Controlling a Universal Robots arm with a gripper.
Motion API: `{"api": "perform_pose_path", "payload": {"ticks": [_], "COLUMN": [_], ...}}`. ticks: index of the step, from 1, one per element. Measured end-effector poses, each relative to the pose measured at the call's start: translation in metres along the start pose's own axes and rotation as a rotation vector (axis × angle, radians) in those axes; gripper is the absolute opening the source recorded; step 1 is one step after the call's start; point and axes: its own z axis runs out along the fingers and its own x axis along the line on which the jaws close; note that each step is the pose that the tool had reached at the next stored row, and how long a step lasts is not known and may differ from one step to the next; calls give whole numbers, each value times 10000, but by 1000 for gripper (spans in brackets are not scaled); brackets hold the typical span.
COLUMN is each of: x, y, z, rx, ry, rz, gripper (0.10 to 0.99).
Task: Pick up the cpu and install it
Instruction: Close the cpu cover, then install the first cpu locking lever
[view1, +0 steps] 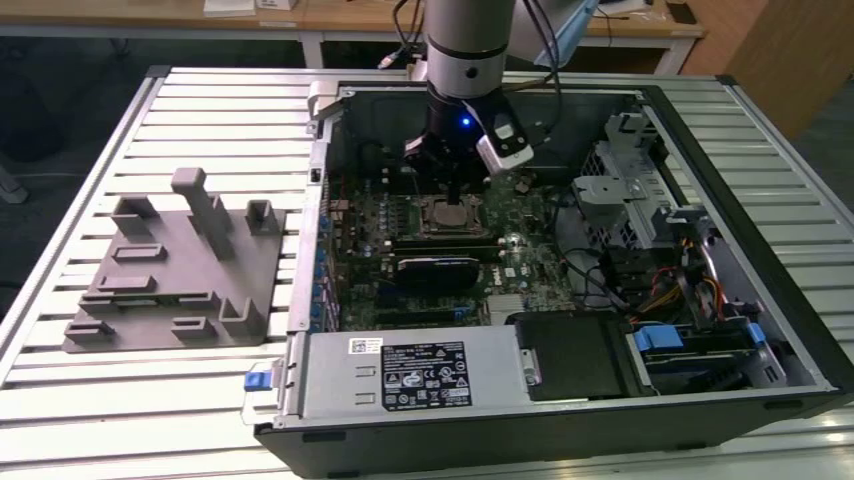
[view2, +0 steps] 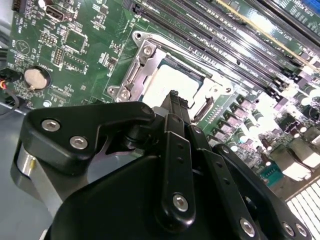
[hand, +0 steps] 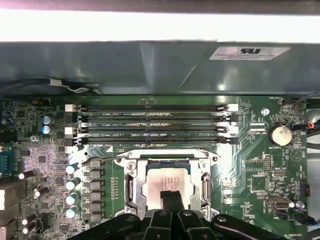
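We see the gripper (hand: 172, 196) clenched, both black fingers pressed together with nothing between them. Its tips are over the cpu (hand: 165, 181), which sits in the motherboard socket (hand: 131, 186) near the memory slots (hand: 150, 125); we can't tell if the tips touch its silver top. In both wrist views the gripper body cuts off part of the cpu, and in the upper centre of the exterior view the arm (view1: 467, 40) inside the computer case (view1: 534, 440) hides only a little of the socket, so the chip can be made out there. The exterior view adds the grey fixture block (view1: 174, 270) on the table (view1: 80, 400), at the exterior view's left, beside the case.
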Motion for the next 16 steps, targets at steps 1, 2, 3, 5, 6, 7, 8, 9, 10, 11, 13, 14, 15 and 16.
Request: {"api": "perform_pose_path", "payload": {"ticks": [1,2,3,5,6,7,8,9,10,11,13,14,15,16], "x": [-1,-1,-1,-2,-3,-3,-3,-3,-3,-3,-3,-3,-3,-3], "y": [0,1,1,2,2,2,2,2,2,2,2,2,2,2], "z": [-15,-29,-44,-67,-76,-81,-81,-83,-82,-82,-82,-82,-82,-82], "rx": [1,0,1,1,0,0,-2,1,1,1,1,1,0,1], "ry": [0,0,0,1,0,0,-1,0,0,0,0,0,-1,-1], "rz": [0,0,1,9,13,16,18,21,24,24,25,25,25,26], "gripper": [106,106,106,106,106,106,106,106,106,106,106,106,106,106]}}
